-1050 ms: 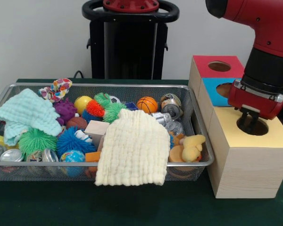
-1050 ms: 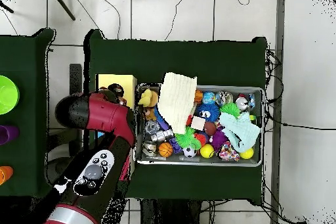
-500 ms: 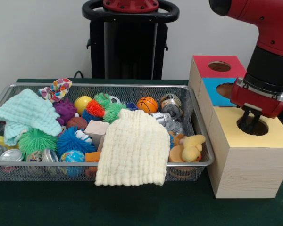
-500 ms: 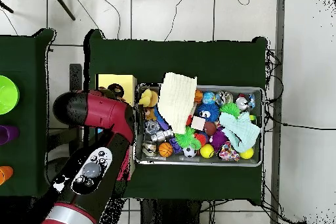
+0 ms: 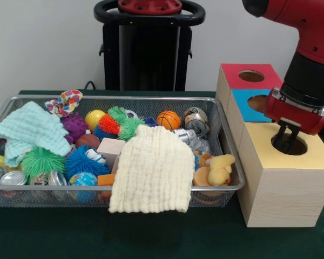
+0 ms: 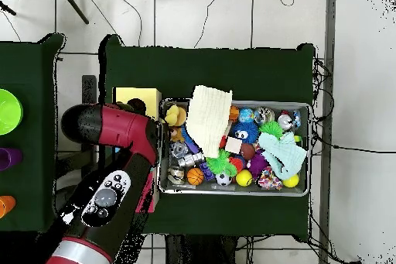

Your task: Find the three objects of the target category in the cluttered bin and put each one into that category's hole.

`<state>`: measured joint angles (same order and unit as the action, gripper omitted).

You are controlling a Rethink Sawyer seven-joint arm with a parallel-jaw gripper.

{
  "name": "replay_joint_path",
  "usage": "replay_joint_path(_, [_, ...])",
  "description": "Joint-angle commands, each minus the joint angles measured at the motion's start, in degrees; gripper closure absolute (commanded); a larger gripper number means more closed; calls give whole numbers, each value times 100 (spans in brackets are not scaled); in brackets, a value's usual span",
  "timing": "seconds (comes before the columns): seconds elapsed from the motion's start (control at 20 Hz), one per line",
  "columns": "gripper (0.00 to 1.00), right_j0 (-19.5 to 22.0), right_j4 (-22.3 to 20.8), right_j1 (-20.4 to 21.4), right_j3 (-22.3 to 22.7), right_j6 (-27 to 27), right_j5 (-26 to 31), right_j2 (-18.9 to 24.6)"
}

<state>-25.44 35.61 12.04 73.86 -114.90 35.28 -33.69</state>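
The gripper (image 5: pixel 285 143) is still at the yellow box's hole (image 5: pixel 289 145); whether its fingers are spread cannot be told. Nothing is seen held, so a drop is judged done. Remaining targets lie in the bin (image 5: pixel 224 129).

I see a table under dark green cloth (image 5: pixel 151 237). On it sits a wire mesh bin (image 5: pixel 216 116), with three wooden boxes just beside it: yellow-topped (image 5: pixel 283 189), blue-topped (image 5: pixel 243 105), red-topped (image 5: pixel 232 75).
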Motion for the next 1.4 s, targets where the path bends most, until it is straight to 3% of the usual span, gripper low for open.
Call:
replay_joint_path(0.05, [100,206,-34,-175,-293,-1720,928,197])
replay_joint_path(0.6, [100,248,-58,-150,-516,-1699,1339,68])
replay_joint_path(1.4, [100,403,-127,78,-994,-1593,2390,-178])
